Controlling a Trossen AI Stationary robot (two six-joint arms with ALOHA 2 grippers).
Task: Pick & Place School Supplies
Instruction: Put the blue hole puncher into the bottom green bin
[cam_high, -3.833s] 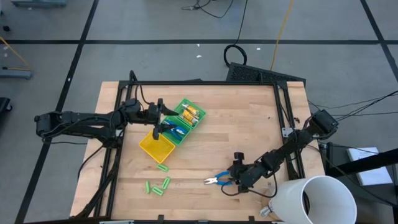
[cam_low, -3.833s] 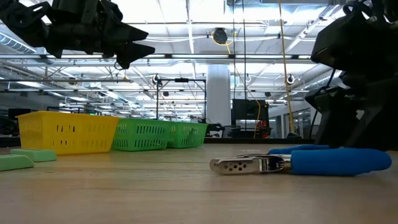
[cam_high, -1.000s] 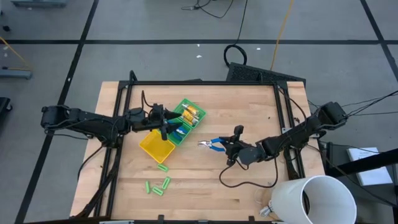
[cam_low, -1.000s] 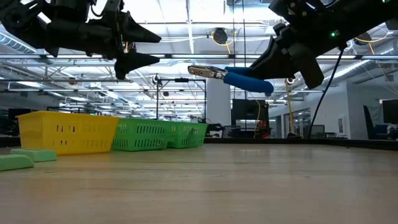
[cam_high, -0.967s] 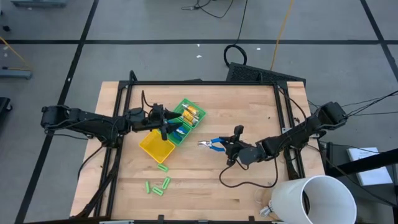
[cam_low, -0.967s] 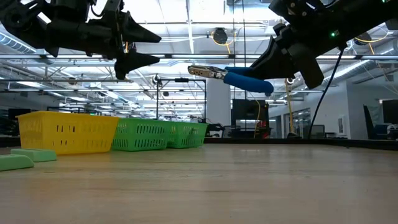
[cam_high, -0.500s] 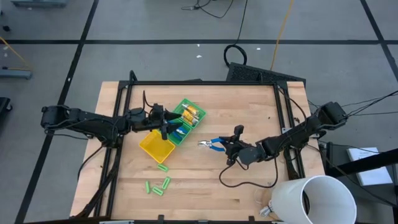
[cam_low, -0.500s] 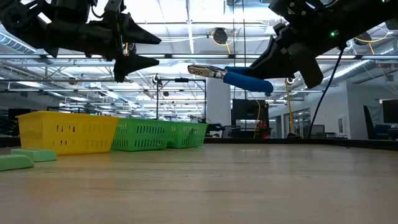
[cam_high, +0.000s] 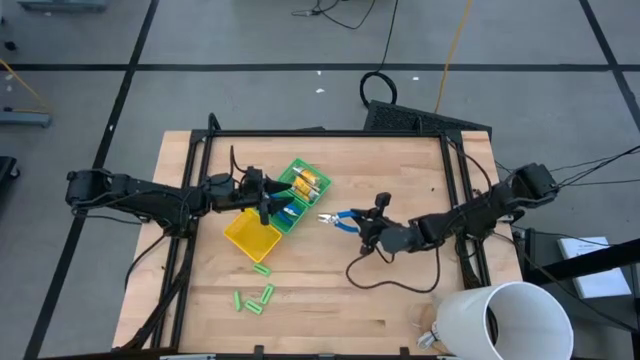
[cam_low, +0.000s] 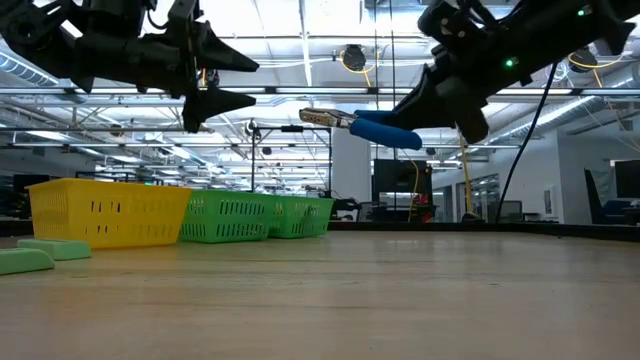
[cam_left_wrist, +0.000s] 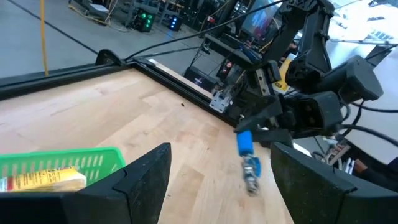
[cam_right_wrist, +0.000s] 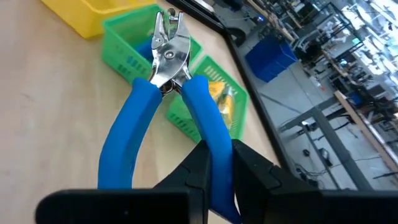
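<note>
Gripping one blue handle, the right gripper (cam_right_wrist: 214, 163) holds metal-nosed pliers (cam_right_wrist: 166, 93) aloft; left gripper (cam_left_wrist: 211, 180) gapes empty.

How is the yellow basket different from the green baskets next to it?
The yellow basket looks empty, while the green baskets hold things: yellow-orange pieces in one, something blue in another. The yellow basket sits nearer the loose green sticks; the green baskets sit nearer the pliers held up by the right gripper. The open left gripper hangs over them. All have the same slotted walls and stand side by side.
</note>
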